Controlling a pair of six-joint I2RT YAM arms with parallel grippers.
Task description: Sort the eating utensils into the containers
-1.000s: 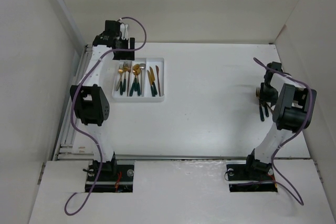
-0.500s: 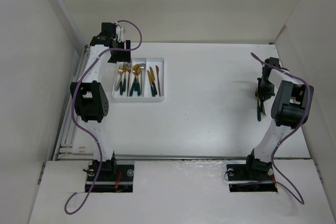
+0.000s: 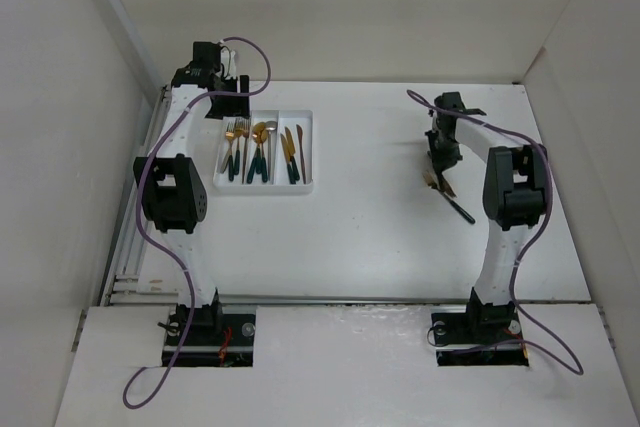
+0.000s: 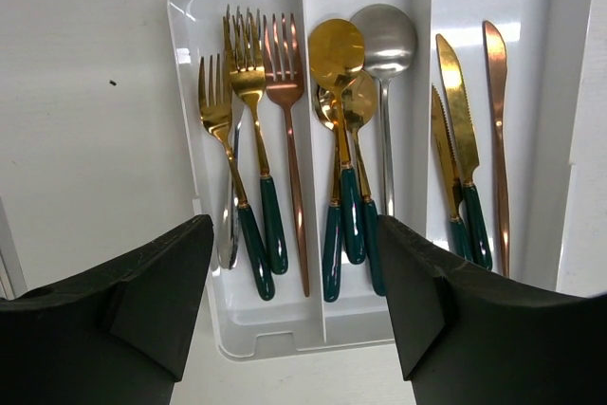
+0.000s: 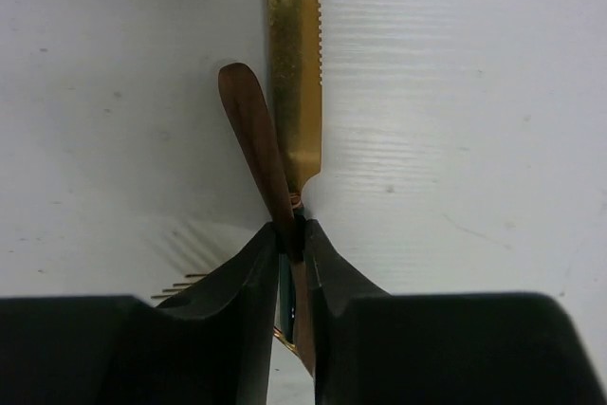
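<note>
The white three-compartment tray (image 3: 312,153) lies at the back left. In the left wrist view its (image 4: 285,331) left compartment holds forks (image 4: 248,82), the middle one spoons (image 4: 340,49), the right one knives (image 4: 455,101). My left gripper (image 3: 225,97) hovers over the tray's far end, open and empty (image 4: 294,234). My right gripper (image 3: 438,152) is right of the table's middle, shut (image 5: 292,234) on a gold knife (image 5: 292,64) with a green handle and a copper-coloured utensil (image 5: 248,116). Gold fork tines (image 5: 175,284) show below its left finger. A dark handle (image 3: 460,209) sticks out towards the lower right.
White walls close the table on the left, back and right. A metal rail (image 3: 130,247) runs along the table's left edge. The arm bases stand at the near edge (image 3: 330,299).
My right gripper has swung left and farther back, from near the right wall towards the table's middle, carrying the utensils. My left gripper shifted slightly left, then stayed still.
</note>
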